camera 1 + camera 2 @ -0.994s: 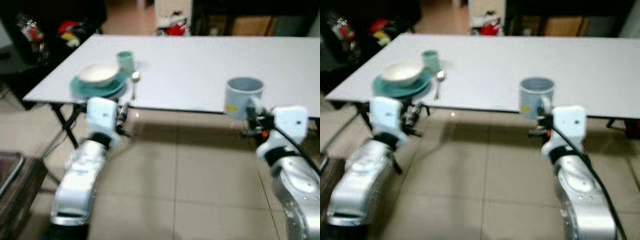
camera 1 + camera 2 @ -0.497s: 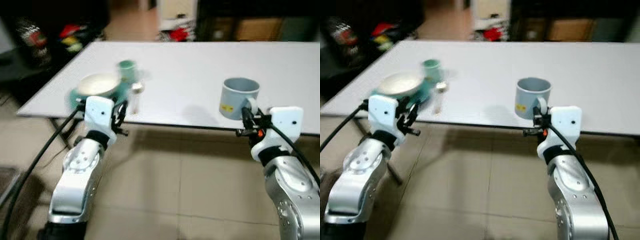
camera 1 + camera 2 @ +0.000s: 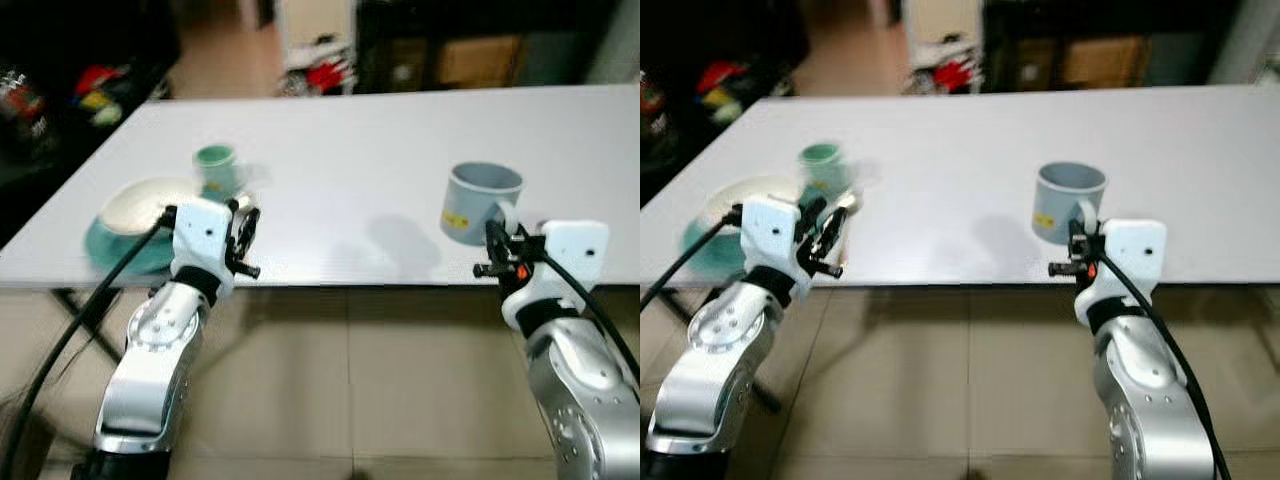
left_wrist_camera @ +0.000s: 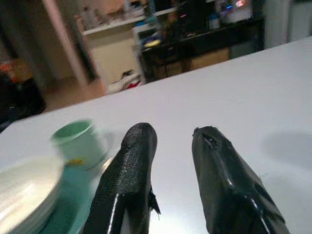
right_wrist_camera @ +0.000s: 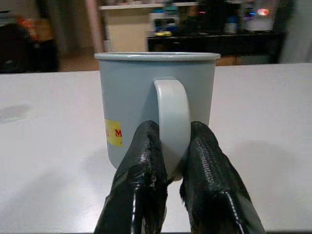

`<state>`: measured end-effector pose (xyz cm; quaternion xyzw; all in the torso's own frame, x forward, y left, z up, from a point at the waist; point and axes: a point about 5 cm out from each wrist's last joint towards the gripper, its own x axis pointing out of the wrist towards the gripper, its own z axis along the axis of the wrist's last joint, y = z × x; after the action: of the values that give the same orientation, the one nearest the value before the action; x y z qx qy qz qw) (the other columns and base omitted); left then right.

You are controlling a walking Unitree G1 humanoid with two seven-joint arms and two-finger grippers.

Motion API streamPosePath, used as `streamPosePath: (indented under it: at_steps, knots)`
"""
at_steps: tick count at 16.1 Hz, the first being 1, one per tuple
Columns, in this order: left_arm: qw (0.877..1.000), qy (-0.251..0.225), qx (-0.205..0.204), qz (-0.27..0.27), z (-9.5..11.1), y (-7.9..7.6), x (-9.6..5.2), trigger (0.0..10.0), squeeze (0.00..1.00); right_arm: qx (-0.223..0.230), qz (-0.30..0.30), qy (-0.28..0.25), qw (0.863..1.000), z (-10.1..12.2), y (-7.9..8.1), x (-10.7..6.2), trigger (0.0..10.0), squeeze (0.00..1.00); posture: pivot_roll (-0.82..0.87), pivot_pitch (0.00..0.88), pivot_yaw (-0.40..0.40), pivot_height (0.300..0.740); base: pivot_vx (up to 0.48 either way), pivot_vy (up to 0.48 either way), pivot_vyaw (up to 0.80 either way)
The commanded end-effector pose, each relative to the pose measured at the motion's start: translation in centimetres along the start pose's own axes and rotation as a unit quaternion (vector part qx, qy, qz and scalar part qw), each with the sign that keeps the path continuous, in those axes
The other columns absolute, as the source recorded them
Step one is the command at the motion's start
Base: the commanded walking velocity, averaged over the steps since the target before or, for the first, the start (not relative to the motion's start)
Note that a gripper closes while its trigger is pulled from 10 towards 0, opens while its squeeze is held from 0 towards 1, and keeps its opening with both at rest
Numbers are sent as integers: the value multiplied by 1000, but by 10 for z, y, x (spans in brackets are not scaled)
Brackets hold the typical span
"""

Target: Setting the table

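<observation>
Setting out the places looks partly done, judged from how things lie on the counter (image 3: 350,150). Nearest the robot, the right gripper (image 5: 170,161) hangs at the counter's near edge with its jaws pinched on the handle of the grey mug (image 3: 478,202), one finger on each side of the loop. The mug is held upright above the counter, close to that near edge, a yellow sticker on its side. The left gripper (image 4: 168,146) hovers at the same near edge further to the left, its jaws a little apart and holding nothing, pointed toward the dishes beyond.

Just past it, one place seems laid: a white bowl (image 3: 140,208) sits on a teal plate (image 3: 115,250) near the left corner, and a small green cup (image 3: 215,168) stands upright just behind and beside them. Something pale lies between cup and plate, too blurred to name.

What seems left is to put the grey mug where a second place belongs and let it go; no plate, bowl or cutlery lies near it. Beyond the far edge are dark shelves and some clutter on the floor
</observation>
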<state>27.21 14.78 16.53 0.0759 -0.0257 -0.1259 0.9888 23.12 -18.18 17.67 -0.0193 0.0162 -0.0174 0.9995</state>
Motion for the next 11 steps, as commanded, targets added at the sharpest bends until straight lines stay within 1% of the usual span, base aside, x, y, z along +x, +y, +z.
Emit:
streamPosePath:
  at_steps: [1, 3, 8, 11]
  knots:
    - [1000, -3, -1, -12, 2, -5, 2, 10000, 0, -4, -12, -13, 1000, 4, -6, -2, 10000, 0, 8, 0, 89, 740, 349, 0, -800]
    - [1000, -2, -6, -10, 1, -7, 3, 10000, 0, -11, 1, -19, 1000, 6, -5, 0, 10000, 0, 5, 0, 75, 740, 345, 0, -800]
    - [1000, 1, -11, -4, -1, -8, 0, 10000, 0, -25, 15, -30, 999, 8, -2, 10, 10000, 0, 24, 0, 59, 740, 346, 0, 0]
    - [1000, 7, -14, 12, -4, -5, -3, 10000, 0, -29, 43, -39, 998, 10, 2, 14, 10000, 0, 39, 0, 40, 740, 345, 0, 0]
